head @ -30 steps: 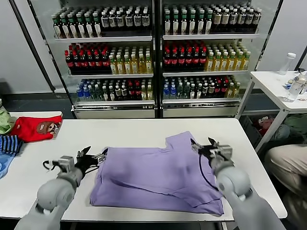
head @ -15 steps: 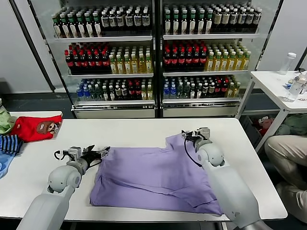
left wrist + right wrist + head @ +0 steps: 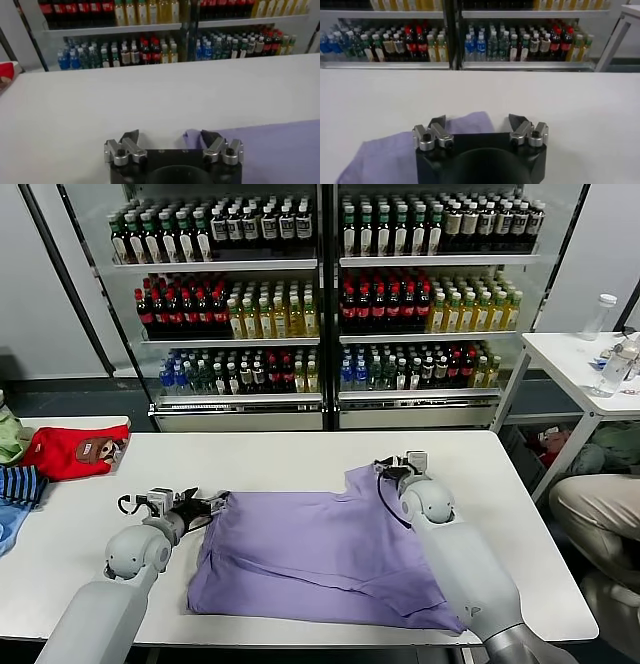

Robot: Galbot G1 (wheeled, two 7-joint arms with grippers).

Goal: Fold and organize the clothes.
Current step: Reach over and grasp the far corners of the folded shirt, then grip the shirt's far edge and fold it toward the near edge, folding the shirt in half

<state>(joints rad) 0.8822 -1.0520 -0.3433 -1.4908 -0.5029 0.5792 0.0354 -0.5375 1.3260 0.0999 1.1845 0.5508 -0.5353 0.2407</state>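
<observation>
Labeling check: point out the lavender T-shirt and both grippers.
lavender T-shirt (image 3: pixel 310 559), head view, middle of the cloth.
left gripper (image 3: pixel 212 504), head view, between fingertips.
right gripper (image 3: pixel 384 467), head view, between fingertips.

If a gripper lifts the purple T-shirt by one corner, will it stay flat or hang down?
Probably it will hang down: the T-shirt lies limp with soft creases and folded layers. It looks light, so a push would likely bunch it rather than slide it whole. Both open grippers, left and right, sit at its corners.

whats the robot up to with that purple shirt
It is part way through folding the purple T-shirt, which lies flat on the white table. The left gripper is open at the shirt's far left corner, and the right gripper is open at the far right corner. Neither has taken hold of the cloth.
</observation>
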